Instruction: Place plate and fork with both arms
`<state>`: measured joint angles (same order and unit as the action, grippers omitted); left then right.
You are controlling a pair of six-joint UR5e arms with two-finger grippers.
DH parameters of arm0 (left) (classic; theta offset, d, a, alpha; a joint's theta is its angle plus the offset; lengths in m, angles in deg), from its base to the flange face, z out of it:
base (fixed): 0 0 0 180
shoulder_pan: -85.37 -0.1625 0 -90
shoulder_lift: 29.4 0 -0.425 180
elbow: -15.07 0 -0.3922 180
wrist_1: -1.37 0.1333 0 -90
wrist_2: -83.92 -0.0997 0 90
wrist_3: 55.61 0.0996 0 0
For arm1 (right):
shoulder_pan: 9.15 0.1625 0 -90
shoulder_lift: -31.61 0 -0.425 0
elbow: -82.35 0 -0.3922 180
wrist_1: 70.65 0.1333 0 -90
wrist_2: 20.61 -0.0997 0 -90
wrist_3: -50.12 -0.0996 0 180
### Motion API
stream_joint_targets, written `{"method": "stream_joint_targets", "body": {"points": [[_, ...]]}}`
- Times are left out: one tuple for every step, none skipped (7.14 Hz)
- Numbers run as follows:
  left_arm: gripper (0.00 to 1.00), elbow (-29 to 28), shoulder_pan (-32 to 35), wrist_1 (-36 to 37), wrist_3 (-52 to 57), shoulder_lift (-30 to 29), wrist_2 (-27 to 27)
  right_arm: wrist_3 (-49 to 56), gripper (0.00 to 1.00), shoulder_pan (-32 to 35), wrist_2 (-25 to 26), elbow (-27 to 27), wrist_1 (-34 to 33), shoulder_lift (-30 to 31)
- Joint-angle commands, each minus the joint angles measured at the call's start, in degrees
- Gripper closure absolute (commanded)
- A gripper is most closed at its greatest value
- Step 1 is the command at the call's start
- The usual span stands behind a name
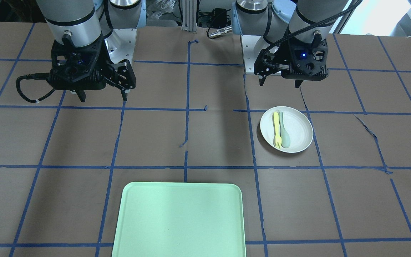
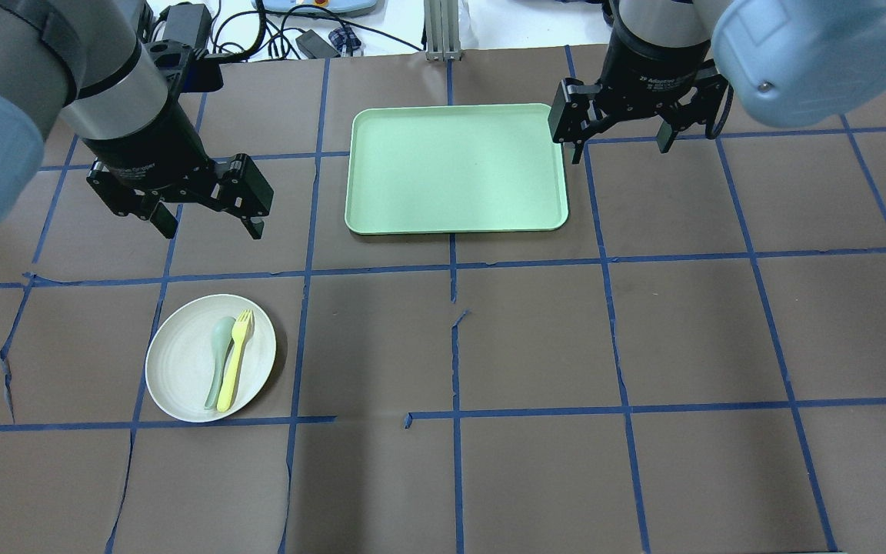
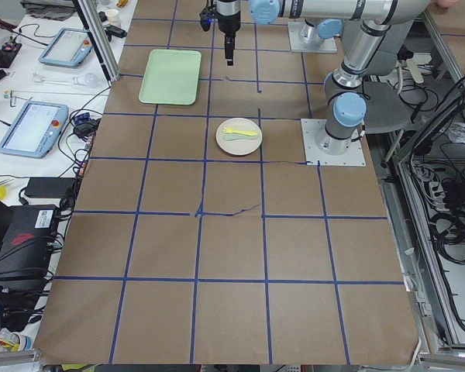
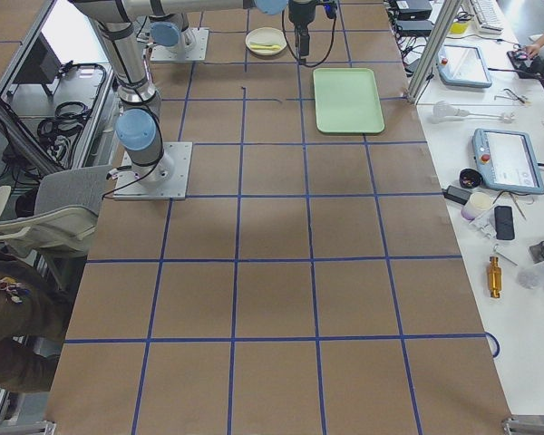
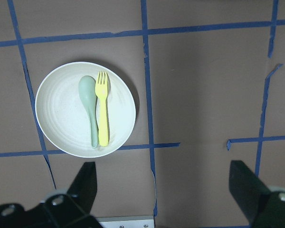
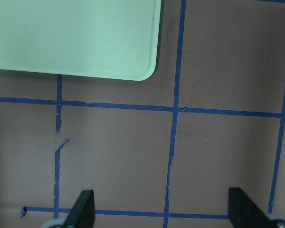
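Observation:
The off-white plate (image 2: pixel 181 369) lies on the table at my left, with the pale yellow fork (image 2: pixel 234 362) and a grey-green spoon (image 2: pixel 220 354) side by side in it. It also shows in the front view (image 1: pixel 298 130) with the fork (image 1: pixel 276 128), and in the left wrist view (image 5: pixel 61 114) with the fork (image 5: pixel 102 114). My left gripper (image 2: pixel 211 231) is open and empty, hovering above the table on the near side of the plate. My right gripper (image 2: pixel 622 151) is open and empty, hovering by the right edge of the mint-green tray (image 2: pixel 456 168).
The tray (image 1: pixel 180 217) lies at the far middle of the table with nothing in it; its corner shows in the right wrist view (image 6: pixel 76 38). The brown table cover bears blue tape grid lines and some tears. Monitors and tools lie beyond the table's far edge.

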<state>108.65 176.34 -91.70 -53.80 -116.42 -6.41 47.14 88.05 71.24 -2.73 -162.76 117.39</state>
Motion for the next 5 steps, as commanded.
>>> {"method": "stream_joint_targets", "body": {"points": [[0.0, 0.03, 0.0, 0.0, 0.04, -0.26, -0.01, 0.0, 0.0, 0.0, -0.01, 0.0, -0.01, 0.0], [0.0, 0.03, 0.0, 0.09, 0.04, -0.35, 0.07, 0.0, 0.0, 0.0, -0.01, 0.0, -0.01, 0.0], [0.0, 0.2, 0.0, 0.0, 0.04, -0.52, 0.07, 0.0, 0.0, 0.0, -0.01, 0.0, -0.01, 0.0], [0.0, 0.46, 0.0, 0.09, 0.04, -0.61, 0.07, 0.0, 0.0, 0.0, -0.01, 0.0, -0.01, 0.0], [0.0, 0.47, 0.0, 0.09, 0.04, -0.52, 0.07, 0.0, 0.0, 0.0, -0.01, 0.0, -0.01, 0.0]]}}
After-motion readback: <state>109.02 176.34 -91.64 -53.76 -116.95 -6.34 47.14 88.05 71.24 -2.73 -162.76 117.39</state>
